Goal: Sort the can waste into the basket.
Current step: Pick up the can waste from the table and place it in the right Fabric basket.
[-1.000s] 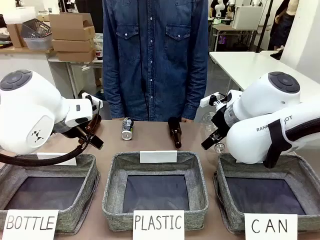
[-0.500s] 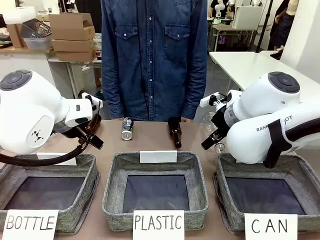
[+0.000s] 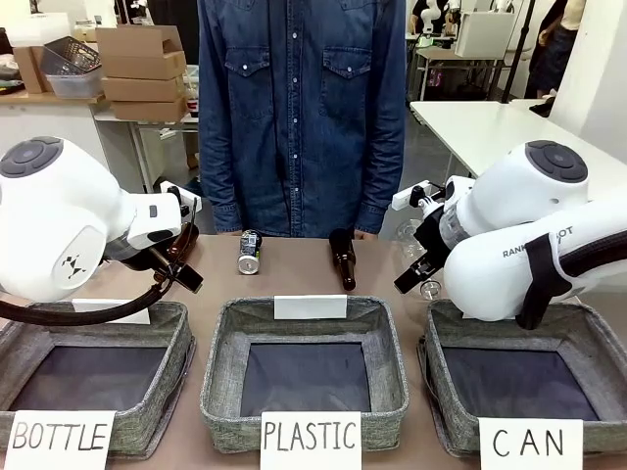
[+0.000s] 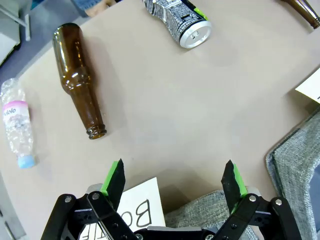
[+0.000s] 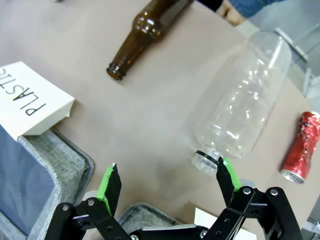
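Your left gripper (image 4: 172, 172) and right gripper (image 5: 167, 170) are spread wide with nothing held, and both cans lie outside the basket (image 3: 437, 392).
That grey woven basket, with dark lining and a "CAN" sign, sits at the table's (image 3: 294, 279) near right corner. The shiny red can (image 5: 300, 145), crumpled, lies near a table edge just beside a clear bottle (image 5: 240, 100). The black can (image 3: 249, 253), with silver-white print, lies on its side near the far edge. Nothing has shifted in the last second. Beyond the brown table stands a person (image 3: 304, 108) in denim, with cardboard boxes (image 3: 142, 64) stacked behind.
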